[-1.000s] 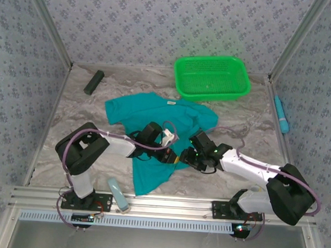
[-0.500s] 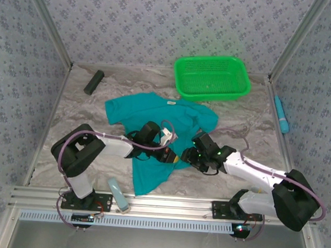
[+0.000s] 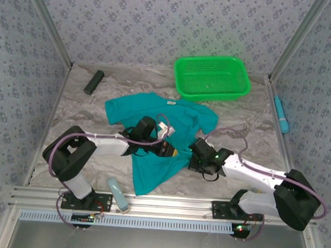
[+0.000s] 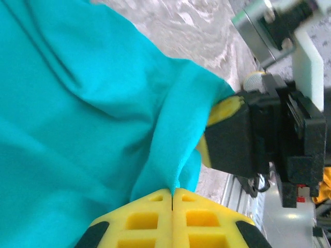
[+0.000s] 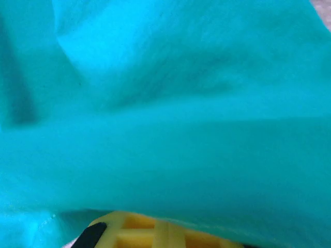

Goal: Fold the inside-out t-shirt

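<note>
Grey marbled table (image 3: 249, 138): teal short-sleeved cloth t-shirt (image 3: 149, 114) lies crumpled at centre, hem toward 6 o'clock. Left gripper (image 4: 171, 194) jaws are pinched tight on a hem-side fold. Right gripper (image 3: 194, 154), just beside at 3 o'clock, has clamped the same cloth, likely to pull it taut.

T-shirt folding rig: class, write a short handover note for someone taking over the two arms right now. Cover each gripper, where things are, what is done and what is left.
Left gripper: shut, pinching a ridge of the t-shirt between its fingers.
Right gripper: shut at the shirt's right edge, close to the left one; cloth lies over its fingers and looks pinched.
T-shirt: lies spread out on the table, neck tag toward the far side, hem toward the arms. Green basket sits beyond it, apart.
Done: both grips taken around the middle of the shirt.
Left: no fold shows yet, so all the folding.
</note>
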Tool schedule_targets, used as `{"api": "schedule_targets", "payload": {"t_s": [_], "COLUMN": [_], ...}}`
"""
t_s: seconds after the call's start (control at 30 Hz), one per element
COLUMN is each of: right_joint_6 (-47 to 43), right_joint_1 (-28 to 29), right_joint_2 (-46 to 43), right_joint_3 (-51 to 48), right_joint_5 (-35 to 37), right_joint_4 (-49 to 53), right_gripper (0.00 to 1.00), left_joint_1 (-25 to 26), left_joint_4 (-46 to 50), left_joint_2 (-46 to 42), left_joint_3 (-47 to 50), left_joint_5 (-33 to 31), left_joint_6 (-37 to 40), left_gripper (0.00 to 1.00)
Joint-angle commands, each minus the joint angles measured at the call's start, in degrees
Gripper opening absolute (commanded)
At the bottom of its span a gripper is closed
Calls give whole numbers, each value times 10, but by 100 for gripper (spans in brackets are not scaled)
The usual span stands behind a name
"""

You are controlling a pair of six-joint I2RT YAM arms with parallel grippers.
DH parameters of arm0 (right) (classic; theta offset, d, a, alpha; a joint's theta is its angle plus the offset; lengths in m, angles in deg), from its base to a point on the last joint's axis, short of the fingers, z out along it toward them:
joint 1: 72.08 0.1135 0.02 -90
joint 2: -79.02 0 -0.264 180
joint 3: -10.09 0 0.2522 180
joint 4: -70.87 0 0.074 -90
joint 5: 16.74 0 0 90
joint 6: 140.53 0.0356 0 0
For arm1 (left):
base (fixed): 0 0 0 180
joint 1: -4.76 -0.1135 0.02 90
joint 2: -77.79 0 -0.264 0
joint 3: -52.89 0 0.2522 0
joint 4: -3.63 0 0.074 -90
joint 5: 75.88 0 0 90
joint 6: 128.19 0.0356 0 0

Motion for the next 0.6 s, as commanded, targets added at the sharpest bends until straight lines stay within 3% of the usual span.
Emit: {"api": "schedule_targets", "payload": {"t_s": [0.0, 0.27, 0.4, 0.57], "right_joint_6": [15, -27, -44, -91], "right_joint_1": [15, 92, 122, 112], "right_joint_2": [-23, -7, 42, 126], "right_joint_3": [-10, 120, 175, 180], "right_joint_5": [2, 17, 8, 21], "right_joint_4": [76, 127, 68, -50], "right_gripper": [0, 0, 34, 44], "left_joint_1": [-28, -53, -55, -64], "left_joint_4": [23, 59, 66, 68], "left_joint_2": [-39, -35, -47, -61], "left_joint_3": [-17, -34, -33, -33], "left_joint_5": [-38, -14, -28, -45], "left_joint_6": [20, 28, 30, 32], "left_gripper": [0, 0, 0, 0]}}
